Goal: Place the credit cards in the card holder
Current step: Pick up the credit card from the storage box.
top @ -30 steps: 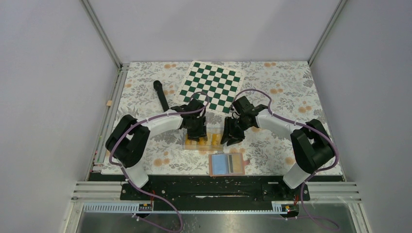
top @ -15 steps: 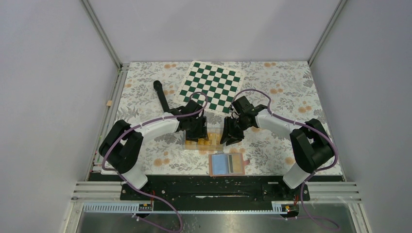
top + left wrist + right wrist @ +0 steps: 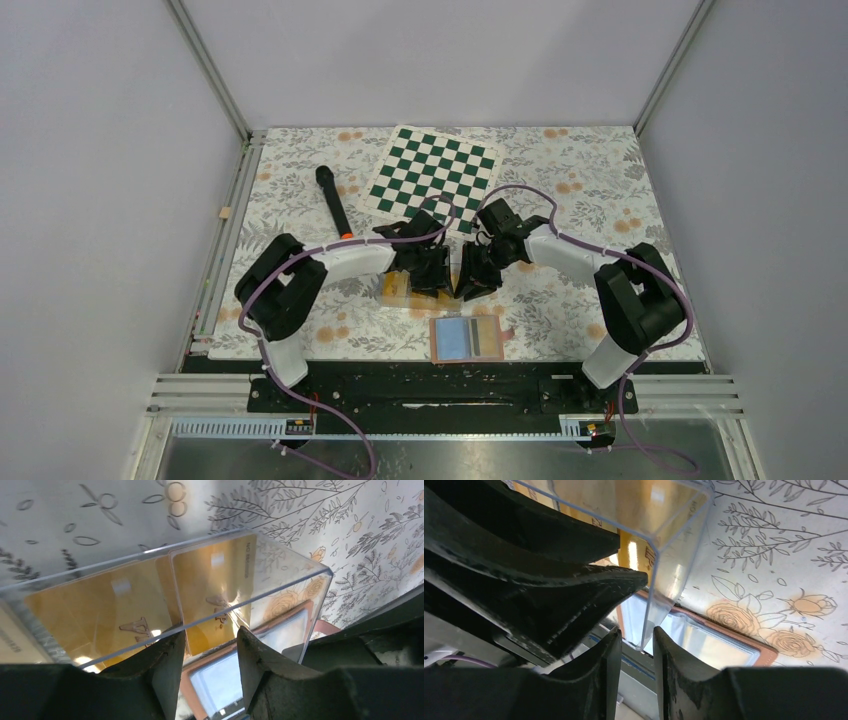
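Note:
Several yellow credit cards (image 3: 100, 605) lie in a clear plastic box (image 3: 405, 290) at mid-table. My left gripper (image 3: 210, 637) hangs over the box's right end, jaws apart, with a card's lower edge (image 3: 215, 585) showing beyond the gap. My right gripper (image 3: 636, 632) stands open and narrow, and the box's thin end wall (image 3: 674, 555) runs down between its fingers without touching them. In the top view the left gripper (image 3: 432, 283) and right gripper (image 3: 468, 285) are almost touching. The tan card holder (image 3: 466, 338) lies open just in front, its light blue pockets (image 3: 225, 680) facing up.
A green-white chessboard (image 3: 433, 178) lies behind the grippers. A black stick with an orange band (image 3: 332, 200) rests at the back left. The holder's brown rim (image 3: 769, 652) sits near the table's front edge, on the flowered cloth (image 3: 570, 290).
My left gripper has slid right along the box until it is beside the right gripper, uncovering the box's left end. The right gripper's jaws have narrowed around the box wall.

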Motion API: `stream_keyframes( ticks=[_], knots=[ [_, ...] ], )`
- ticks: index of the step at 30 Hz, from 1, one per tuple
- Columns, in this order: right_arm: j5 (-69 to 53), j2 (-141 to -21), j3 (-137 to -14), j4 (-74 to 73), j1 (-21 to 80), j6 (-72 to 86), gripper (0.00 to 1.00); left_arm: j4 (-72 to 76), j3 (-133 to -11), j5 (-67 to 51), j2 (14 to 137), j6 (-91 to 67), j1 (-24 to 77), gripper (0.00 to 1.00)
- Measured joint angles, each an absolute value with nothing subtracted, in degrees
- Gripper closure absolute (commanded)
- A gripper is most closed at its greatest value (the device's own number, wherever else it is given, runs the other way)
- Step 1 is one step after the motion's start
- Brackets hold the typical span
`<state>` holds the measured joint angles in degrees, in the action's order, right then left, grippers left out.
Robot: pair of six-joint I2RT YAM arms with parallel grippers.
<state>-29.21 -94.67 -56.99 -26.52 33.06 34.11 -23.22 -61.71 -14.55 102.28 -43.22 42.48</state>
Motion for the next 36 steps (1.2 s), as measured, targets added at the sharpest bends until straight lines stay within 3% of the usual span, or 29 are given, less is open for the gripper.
stream_keyframes(
  ticks=[6, 10, 17, 24, 36],
  knots=[
    [-29.10, -94.74, -57.01, -28.34, 33.01, 33.80, 0.65, -21.74, -62.72, -14.92, 103.35, -45.28, 45.32, 0.52],
    [-29.10, -94.74, -57.01, -28.34, 33.01, 33.76, 0.65, -21.54, -62.46, -14.50, 102.91, -46.06, 45.39, 0.55],
    [-29.02, -94.74, -56.99, -28.25, 33.04, 33.47, 0.80, -23.42, -62.22, -12.40, 102.37, -45.93, 45.21, 0.83],
    [-28.58, -94.74, -56.97, -28.95, 33.04, 33.43, 0.83, -24.82, -62.24, -10.85, 102.37, -45.36, 45.19, 1.00],
    [-28.56, -94.76, -56.97, -28.86, 33.04, 33.45, 0.84, -31.53, -67.07, -6.48, 102.54, -42.39, 47.68, 0.95]
  ],
)
